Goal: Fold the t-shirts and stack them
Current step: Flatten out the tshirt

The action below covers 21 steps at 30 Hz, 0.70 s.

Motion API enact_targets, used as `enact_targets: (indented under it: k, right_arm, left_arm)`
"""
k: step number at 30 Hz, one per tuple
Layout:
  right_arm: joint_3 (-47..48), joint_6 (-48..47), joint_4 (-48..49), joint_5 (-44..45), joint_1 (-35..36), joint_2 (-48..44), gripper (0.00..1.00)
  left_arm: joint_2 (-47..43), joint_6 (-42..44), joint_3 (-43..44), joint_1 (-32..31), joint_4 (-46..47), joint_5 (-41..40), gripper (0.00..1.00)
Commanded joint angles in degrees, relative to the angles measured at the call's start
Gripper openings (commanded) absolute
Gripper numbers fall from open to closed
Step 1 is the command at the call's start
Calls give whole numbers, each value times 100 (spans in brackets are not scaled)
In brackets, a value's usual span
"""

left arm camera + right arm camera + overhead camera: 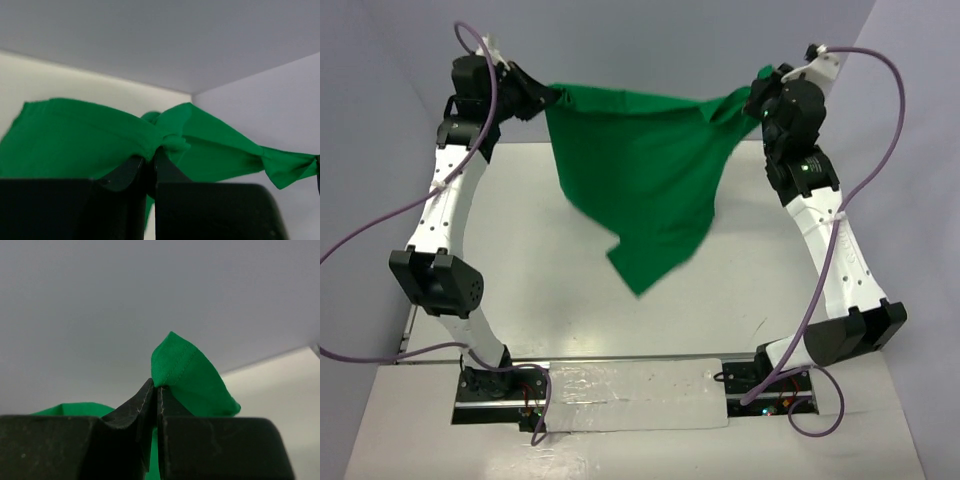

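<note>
Starting at the far left, high up near the back of the pale flat table (520, 260): clamping a bunched top corner of the plain bright green cloth in the black two-finger left gripper (554, 98), fingers clenched on the fabric with no gap showing. Running a thin purple cable (480, 60) in a loop over that arm's white links. Seen from the left wrist as a small twisted knot of green squeezed right at the fingertips (137, 167), with cloth fanning out to both sides against the grey wall (160, 40). Moving to the middle: hanging in the air between the two arms, top edge stretched from one grip to the other and dipping slightly at its centre, body draped downward in loose folds, longer on the right side and tapering to a point at the bottom. Lower tip blurred; cannot tell whether it brushes the table or hangs free of it. Moving to the right: pinching the opposite top corner in the black two-finger right gripper (753, 100), at about the same height as its partner, jaws shut tight on the cloth. Seen from the right wrist as a stitched hem fold poking up just past the closed fingertips (145, 400). Trailing a second purple cable (895, 110) in a wide arc beside the right arm.
</note>
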Motion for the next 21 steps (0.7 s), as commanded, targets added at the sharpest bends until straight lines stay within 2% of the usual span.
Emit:
enact_targets:
  k: [1,4,6,9,14,15,17,18,19,20,21]
  right_arm:
    - [786,-64,1324,148,-80,-114,9]
    - [733,-25,1414,82,-78,-172,9]
    - [404,0,1533,25,-78,-423,9]
    - [-829,66,1680,-4,-80,-964,9]
    - [-3029,282,1641,69,-60,-2337,9]
    - [-3698,437,1497,96,-60,-2723,9]
    - [-4475,860,1197,79,-37,-3194,12]
    - [-4921,1049,1069,-58,-25,-3494,22]
    - [-5318,1165,959,-167,-16,-3698,29]
    - [-5573,1336,737,-256,1,-3843,39]
    - [-5807,1513,477,-410,43,-4126,57]
  left_arm:
    - [38,-153,855,146,640,633,10]
    - [-55,-342,574,339,1030,843,10]
    - [-226,-439,86,445,1349,954,11]
    - [-528,-444,-744,523,1655,1005,10]
    - [-1284,-316,-2820,542,1961,879,11]
    - [-1524,-289,-3578,542,1998,863,14]
    - [-1867,-254,-4790,542,1864,719,41]
    - [-1993,-256,-5260,542,1713,633,63]
    - [-2079,-256,-5578,542,1615,578,78]
    - [-2122,-229,-5794,542,1503,497,85]
    - [-2207,-180,-6189,542,1274,380,96]
